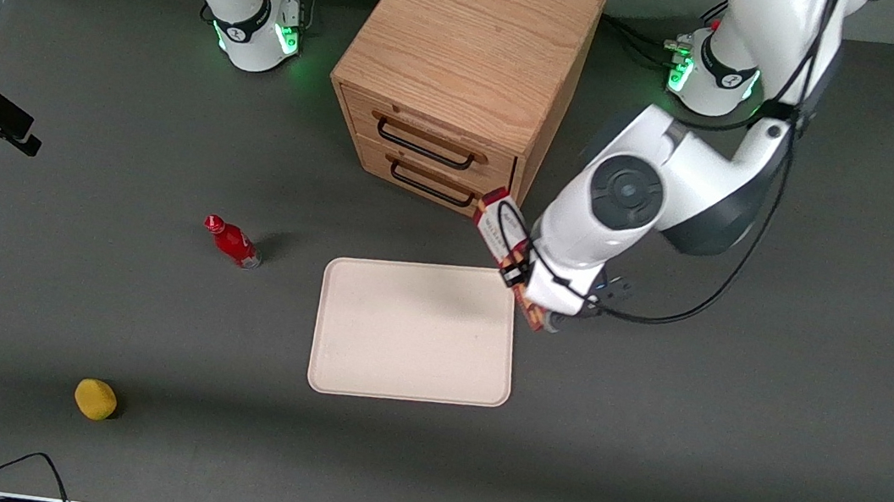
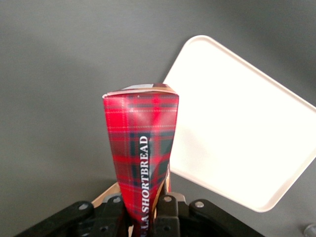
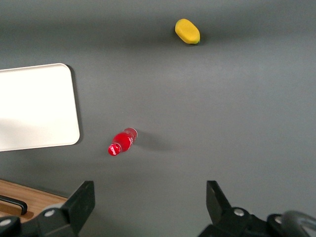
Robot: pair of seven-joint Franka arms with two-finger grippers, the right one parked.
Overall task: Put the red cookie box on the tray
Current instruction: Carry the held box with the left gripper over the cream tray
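Wooden cabinet [image 1: 470,66] w/ two drawers is sitting between the arm bases, farthest from the front cam. Tray [image 1: 409,349] is lying flat on the grey table [image 1: 729,456], nearer the cam than the cabinet, nothing on it. Red cookie box [image 1: 500,232] is hanging tilted in the air, over the tray corner closest to the cabinet & working arm. Gripper [image 1: 514,275] is pinching the box's mid-section, fingers [image 2: 165,210] pressing both narrow sides. Small red bottle [image 1: 233,242] is standing beside the tray toward the parked arm's end; yellow fruit [image 1: 95,399] is lying nearer the cam, same end.
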